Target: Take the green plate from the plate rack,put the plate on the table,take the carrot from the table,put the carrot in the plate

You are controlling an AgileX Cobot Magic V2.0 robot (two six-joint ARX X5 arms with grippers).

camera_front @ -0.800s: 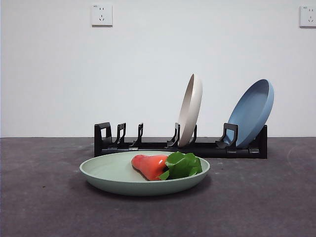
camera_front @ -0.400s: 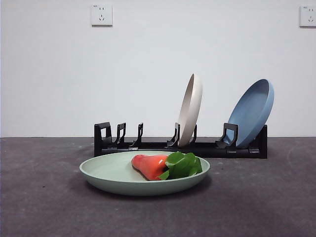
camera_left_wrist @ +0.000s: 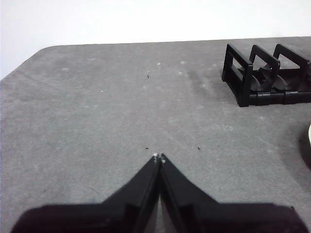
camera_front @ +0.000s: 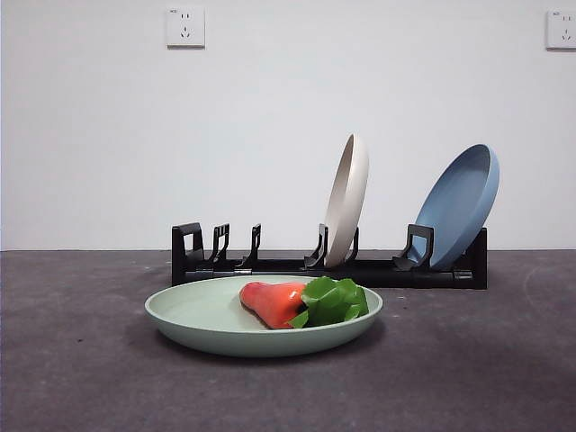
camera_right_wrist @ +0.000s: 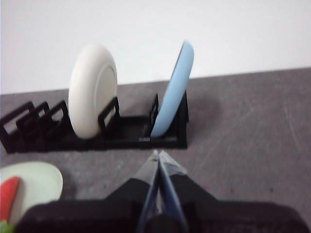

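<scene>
The green plate [camera_front: 216,319] lies flat on the dark grey table [camera_front: 81,360], in front of the black plate rack [camera_front: 270,263]. Inside the plate rests the carrot [camera_front: 279,302], its green leaves toward the right. Part of the plate [camera_right_wrist: 41,182] and the carrot [camera_right_wrist: 8,193] show at the edge of the right wrist view. My right gripper [camera_right_wrist: 158,154] is shut and empty, held back from the rack [camera_right_wrist: 121,131]. My left gripper [camera_left_wrist: 159,157] is shut and empty over bare table, off the rack's end [camera_left_wrist: 243,77]. Neither arm shows in the front view.
A cream-white plate [camera_front: 347,198] and a blue plate [camera_front: 461,205] stand upright in the rack's right half. They appear in the right wrist view too, the cream-white plate [camera_right_wrist: 92,97] beside the blue plate [camera_right_wrist: 174,90]. Two wall sockets [camera_front: 185,27] sit high on the white wall.
</scene>
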